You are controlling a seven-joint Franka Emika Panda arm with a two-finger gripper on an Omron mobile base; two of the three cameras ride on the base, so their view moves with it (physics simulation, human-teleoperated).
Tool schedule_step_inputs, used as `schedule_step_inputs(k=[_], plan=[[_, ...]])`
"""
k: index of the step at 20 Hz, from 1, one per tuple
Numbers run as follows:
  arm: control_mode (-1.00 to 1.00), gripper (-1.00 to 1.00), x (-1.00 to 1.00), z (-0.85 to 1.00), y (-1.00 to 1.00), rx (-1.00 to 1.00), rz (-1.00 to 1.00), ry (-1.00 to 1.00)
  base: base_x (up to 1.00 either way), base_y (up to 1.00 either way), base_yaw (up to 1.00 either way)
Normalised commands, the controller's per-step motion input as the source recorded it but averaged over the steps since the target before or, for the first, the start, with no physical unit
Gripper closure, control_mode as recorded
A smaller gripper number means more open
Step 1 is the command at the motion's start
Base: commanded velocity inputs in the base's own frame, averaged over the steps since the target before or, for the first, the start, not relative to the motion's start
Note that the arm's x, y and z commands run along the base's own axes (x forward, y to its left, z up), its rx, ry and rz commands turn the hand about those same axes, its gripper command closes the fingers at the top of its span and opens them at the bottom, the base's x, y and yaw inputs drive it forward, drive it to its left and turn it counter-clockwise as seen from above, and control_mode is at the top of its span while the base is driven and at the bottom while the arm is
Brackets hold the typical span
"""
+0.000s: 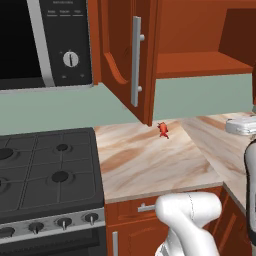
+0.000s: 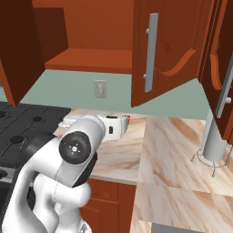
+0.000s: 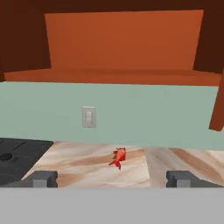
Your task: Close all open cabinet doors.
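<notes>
- Hand view looks into the open wall cabinet (image 3: 122, 43), with the gripper (image 3: 112, 178) held back over the counter (image 3: 87, 164); its fingertips (image 3: 43, 178) stand wide apart and grip nothing.
- In the left base view, the left cabinet door (image 1: 125, 55) stands swung out beside the microwave (image 1: 45, 40), above the counter's back edge.
- In the right base view, the right cabinet door (image 2: 166, 50) hangs open too; a further door at the right edge seems ajar, though it is cropped.
- Best approach, I judge: take one door at a time, press flat on the panel's outer face near the handle (image 1: 136, 60), and follow its arc.
- Pass above the small red figure (image 3: 118, 157) on the counter.
</notes>
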Motion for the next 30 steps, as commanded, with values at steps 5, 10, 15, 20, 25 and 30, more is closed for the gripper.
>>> schedule_step_inputs(k=[5,10,15,20,25,30], plan=[[-1.00,-1.00,-0.53,0.26,-0.56,0.00,0.00,-0.32,0.00,0.00,0.00],[-1.00,-1.00,-0.22,0.36,-0.37,0.00,0.00,-0.26,0.00,0.00,0.00],[-1.00,-1.00,0.00,0.21,-0.24,0.00,0.00,-0.13,0.00,0.00,0.00],[-1.00,-1.00,0.00,0.26,-0.25,0.00,0.00,-0.02,0.00,0.00,0.00],[-1.00,-1.00,0.03,0.05,-0.11,0.00,0.02,0.00,0.00,0.00,0.00],[-1.00,-1.00,0.10,0.00,-0.25,0.00,0.08,0.00,0.00,0.00,0.00]])
